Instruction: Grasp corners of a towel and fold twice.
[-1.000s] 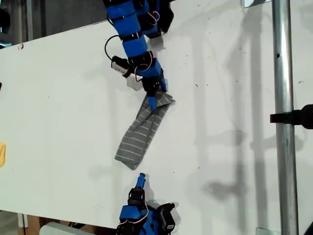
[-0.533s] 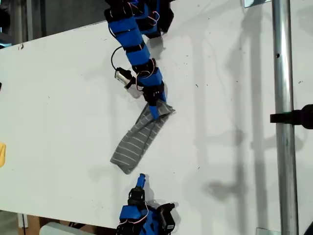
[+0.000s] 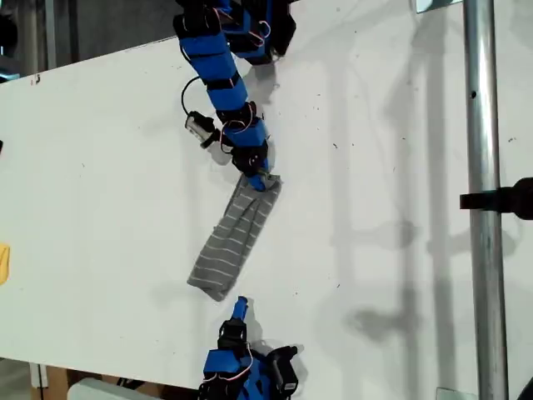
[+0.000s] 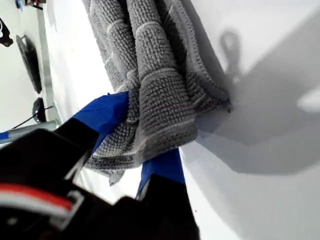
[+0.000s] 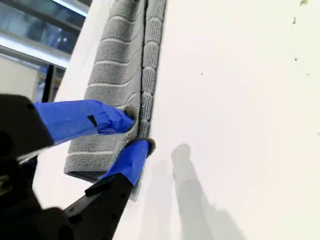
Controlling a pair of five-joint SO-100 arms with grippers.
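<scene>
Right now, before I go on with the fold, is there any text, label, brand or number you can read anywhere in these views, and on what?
None: no view shows readable text.
The towel bears only thin white stripes, no tag or print.
My first gripper and my second gripper carry plain blue tape, unmarked.
The white table shows only small dark specks.
The metal pole is bare, and its black clamp shows no lettering.

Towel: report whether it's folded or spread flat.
Folded. The towel lies as a narrow strip, its layers stacked at the end that my first gripper clamps.
</scene>
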